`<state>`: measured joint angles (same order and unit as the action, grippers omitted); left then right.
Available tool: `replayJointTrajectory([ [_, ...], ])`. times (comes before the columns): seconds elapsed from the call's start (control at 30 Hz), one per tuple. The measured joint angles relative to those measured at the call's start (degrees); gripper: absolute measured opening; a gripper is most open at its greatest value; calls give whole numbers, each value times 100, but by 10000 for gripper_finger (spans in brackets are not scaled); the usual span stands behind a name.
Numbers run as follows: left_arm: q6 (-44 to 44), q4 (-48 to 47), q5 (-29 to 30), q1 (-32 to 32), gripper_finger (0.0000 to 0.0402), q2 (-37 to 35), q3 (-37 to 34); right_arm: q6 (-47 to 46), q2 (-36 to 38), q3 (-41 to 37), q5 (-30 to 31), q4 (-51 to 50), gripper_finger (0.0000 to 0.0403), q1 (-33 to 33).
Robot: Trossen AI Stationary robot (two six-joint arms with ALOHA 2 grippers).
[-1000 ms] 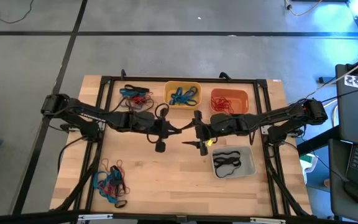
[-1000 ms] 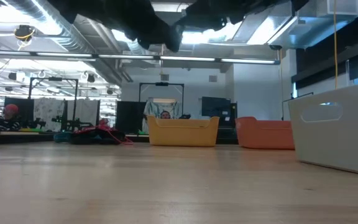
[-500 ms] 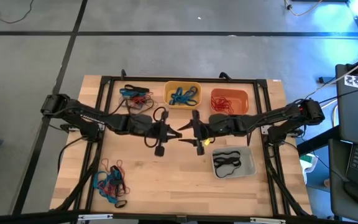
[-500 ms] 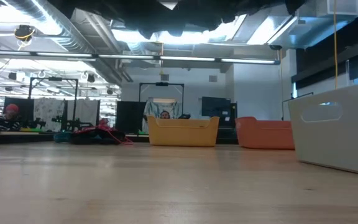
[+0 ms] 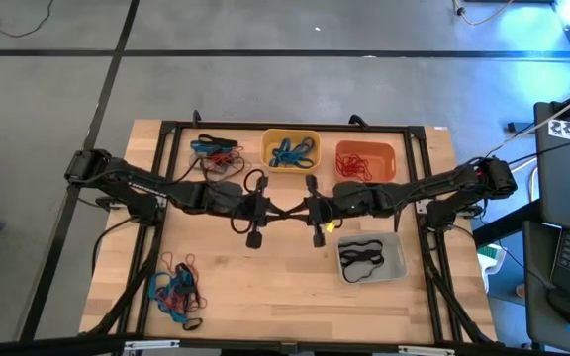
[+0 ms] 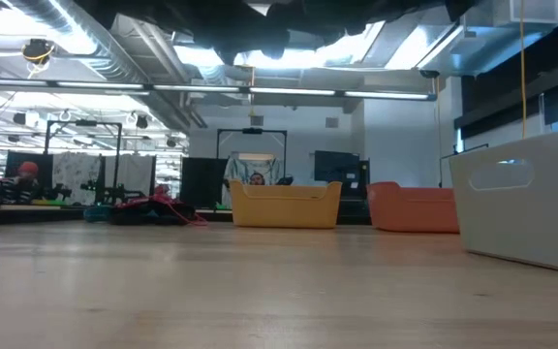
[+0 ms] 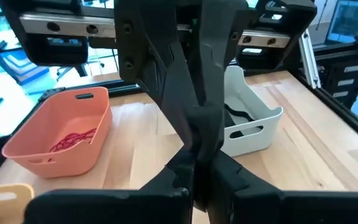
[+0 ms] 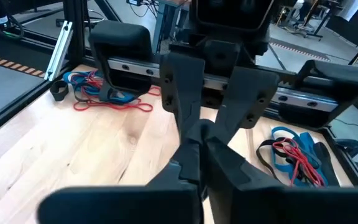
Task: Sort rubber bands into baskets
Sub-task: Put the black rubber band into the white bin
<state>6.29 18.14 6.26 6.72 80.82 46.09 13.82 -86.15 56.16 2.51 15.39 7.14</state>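
Note:
Above the middle of the table my left gripper point(image 5: 279, 210) and my right gripper point(image 5: 298, 209) point at each other, both shut, tips together. Nothing shows between the dark tips, so I cannot tell whether they hold a rubber band. The yellow basket point(image 5: 291, 134) holds blue bands, the orange basket point(image 5: 365, 147) red ones. The pale grey basket point(image 5: 401, 259) holds black ones. Mixed rubber bands lie in a pile at the far left point(image 5: 216, 150). Another pile lies at the near left point(image 5: 176, 290). My left gripper point(image 7: 197, 177) reaches level from the table's left, its shut tips against the right gripper's fingers point(image 7: 194, 112). My right gripper point(image 8: 197, 163) comes level from the right and meets the left gripper's fingers point(image 8: 211, 121). The dark fingers hide whatever lies between them.
A black frame rail point(image 5: 166, 148) runs round the work area. The wood between the baskets and the near edge point(image 5: 265, 287) is bare. In the low view the three baskets point(image 6: 285, 205) stand along the far side and to the right, with the arms overhead.
My right gripper has moved a little toward the table's left, up to the left gripper's tips. Its fingers have gone from wide open to shut there. My left gripper has stayed shut and almost in place.

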Motion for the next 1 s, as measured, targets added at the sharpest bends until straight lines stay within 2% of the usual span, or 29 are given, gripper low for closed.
replayJointTrajectory([
  [0.1, -41, 26, 0, -2, 39, 0, 0, 0, 0, 0, 5, 6, 20, 0],
  [0.2, -46, 28, 5, -2, 77, 0, 0, 0, 0, 0, 4, 13, 27, 0],
  [0.33, -49, -252, -13, 1, 126, -17, 0, 17, 23, 0, 45, -92, 9, -4],
  [0.43, -124, -521, -17, 0, 147, -113, 0, -17, 225, 0, 45, -457, 6, 2],
  [0.6, -197, -1052, -17, 0, 159, -314, 0, -465, 793, 2, 75, -1557, 17, 122],
  [0.8, -252, -1215, -15, 0, 155, -361, 0, -1113, 1527, 2, 102, -3125, 18, 426],
  [1.0, -252, -1198, -15, 0, 156, -361, 0, -2143, 1796, 2, 110, -4430, 18, 712],
])
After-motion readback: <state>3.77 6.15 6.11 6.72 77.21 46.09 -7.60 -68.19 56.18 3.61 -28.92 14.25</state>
